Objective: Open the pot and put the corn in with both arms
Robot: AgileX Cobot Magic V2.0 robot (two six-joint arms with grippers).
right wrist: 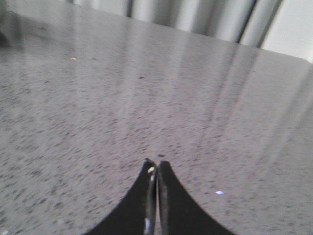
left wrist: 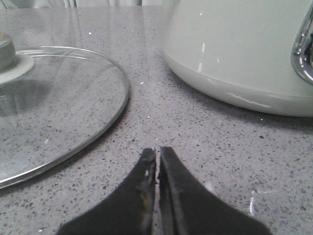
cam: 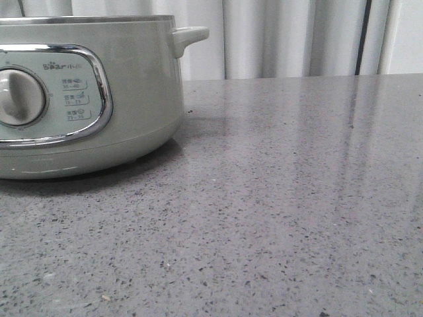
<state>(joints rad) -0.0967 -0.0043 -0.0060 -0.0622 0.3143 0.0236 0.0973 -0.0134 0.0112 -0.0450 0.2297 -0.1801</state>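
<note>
Sage-green pot [left wrist: 244,54] sat beyond the clenched left gripper [left wrist: 157,161], lid [left wrist: 58,112] beside; right gripper [right wrist: 156,169] clenched, empty.

Glossy sage pot [cam: 132,86] with chrome trim, glass lid [left wrist: 58,112], polished speckled stone table [cam: 297,218].

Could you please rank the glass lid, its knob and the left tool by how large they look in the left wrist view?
1. Glass lid, clearly.
2. Left tool; nearness inflates it.
3. Knob, cropped by the frame, so unsure.
</note>
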